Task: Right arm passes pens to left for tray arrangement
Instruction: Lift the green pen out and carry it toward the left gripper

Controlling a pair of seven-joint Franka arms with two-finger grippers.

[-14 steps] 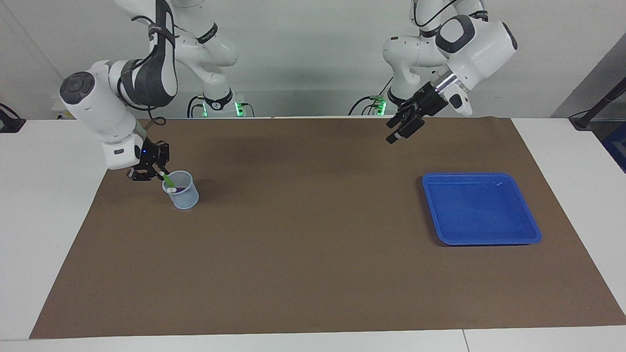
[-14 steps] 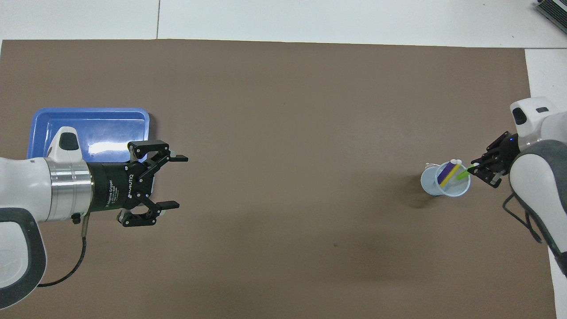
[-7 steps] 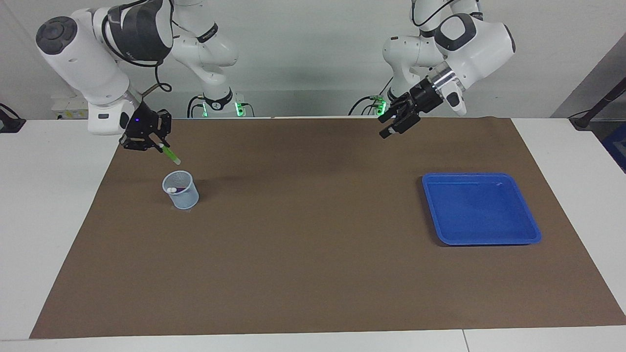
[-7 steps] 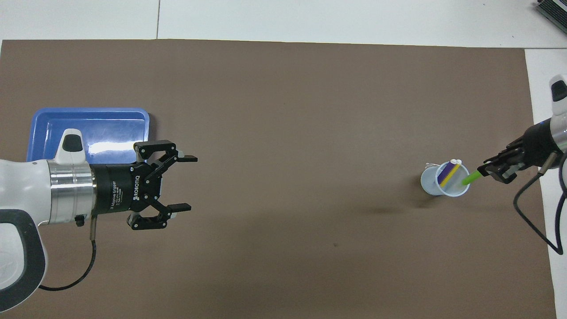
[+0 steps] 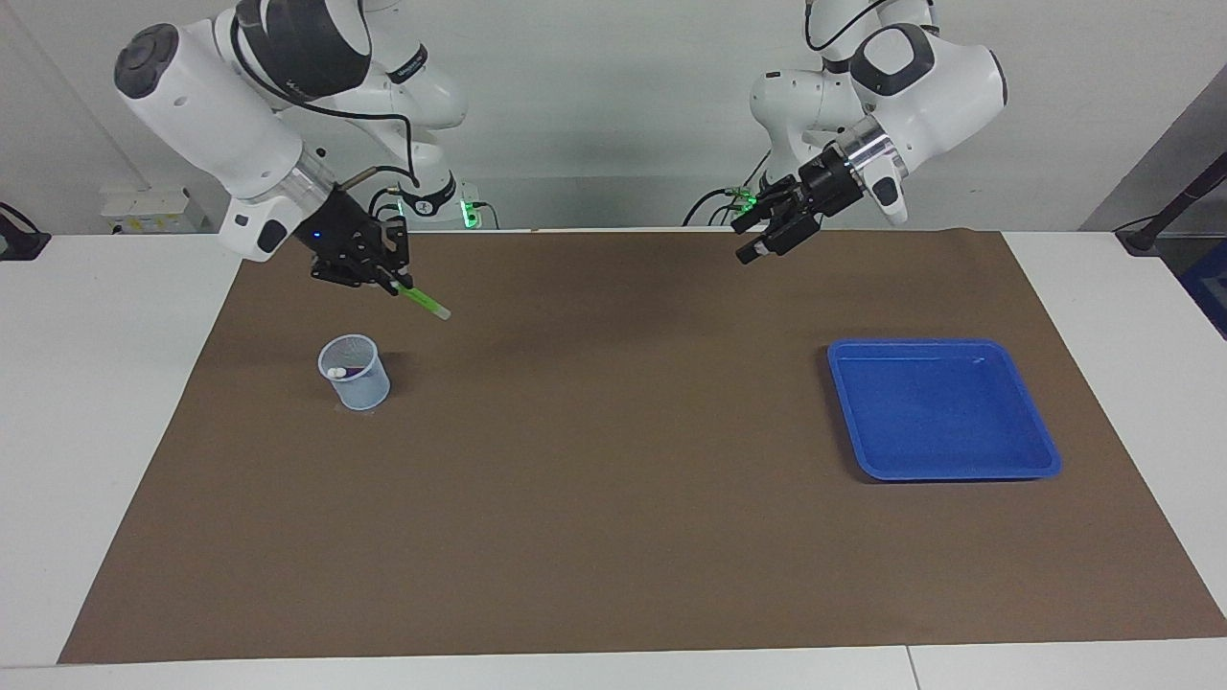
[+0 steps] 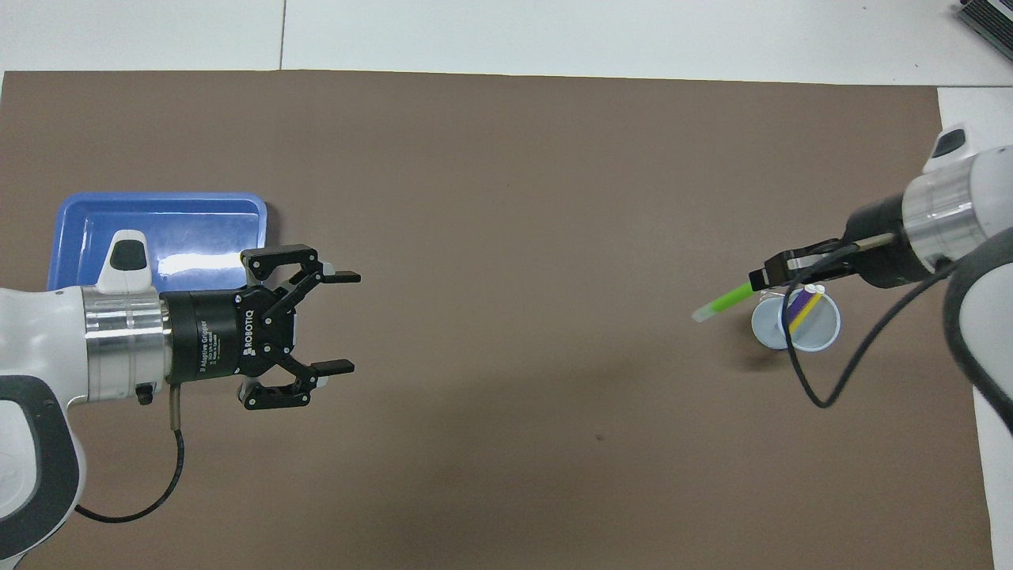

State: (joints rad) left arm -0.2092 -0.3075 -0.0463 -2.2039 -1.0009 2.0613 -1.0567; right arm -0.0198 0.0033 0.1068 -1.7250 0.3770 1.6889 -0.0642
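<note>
My right gripper [image 5: 388, 280] [image 6: 761, 278] is shut on the green pen [image 5: 424, 303] [image 6: 722, 302] and holds it up in the air over the brown mat beside the cup, pale end pointing toward the table's middle. The purple pen [image 6: 798, 307] and the yellow pen [image 6: 807, 312] stand in the pale-blue mesh cup [image 5: 355, 374] [image 6: 795, 324]. My left gripper [image 5: 754, 242] [image 6: 342, 322] hangs open and holds nothing, over the mat nearer to the robots than the blue tray [image 5: 941, 409] [image 6: 158, 238]. The tray holds nothing.
A brown mat [image 5: 623, 460] covers most of the white table. The right arm's black cable [image 6: 831, 380] loops over the cup in the overhead view.
My right gripper lifted the green pen out of the cup and swung it toward the table's middle. My left gripper rose a little and drifted toward the middle, still open.
</note>
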